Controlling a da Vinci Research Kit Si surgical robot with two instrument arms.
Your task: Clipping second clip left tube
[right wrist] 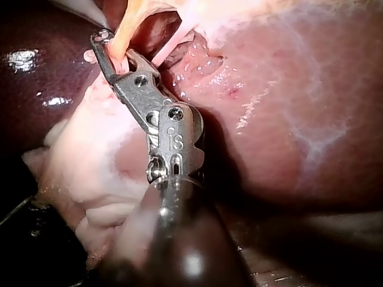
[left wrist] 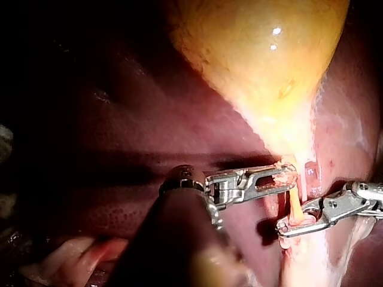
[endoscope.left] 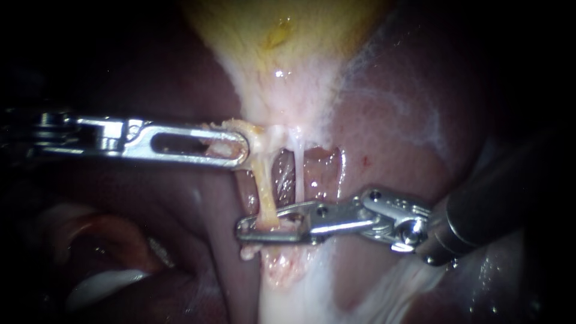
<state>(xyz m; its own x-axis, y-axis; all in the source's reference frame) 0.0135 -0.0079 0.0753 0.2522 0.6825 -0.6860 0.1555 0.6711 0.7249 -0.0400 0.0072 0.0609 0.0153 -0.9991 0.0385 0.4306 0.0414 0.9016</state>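
Pinching the left tube (endoscope.left: 266, 186) low down, your right tool (endoscope.left: 246, 231) has one jaw on each side of it, and the jaws look pressed close on it. The left tube is the yellow string that runs from the narrow end of the gallbladder (endoscope.left: 282, 48) down to those jaws. Your left tool (endoscope.left: 231, 150) is pressed together on the bottom of the gallbladder, right where that tube starts, and holds it out to the side. No clip shows plainly on the tube, so you cannot tell where one sits.

Things that could go wrong, as a guess:
- The tube looks thin and tight. If your left tool pulls harder, it could tear.
- The white right tube (endoscope.left: 298, 171) is just beside the left one. If your right tool slides that way, it could catch it too.
- If the jaws are not all the way across the tube, a clip could sit crooked or slip off.
- The liver (endoscope.left: 390, 132) lies right under the tips. Pushing down could poke it.

Some tiny stamped marks show on your right tool's body. They include the letters "is", which look like a brand mark.
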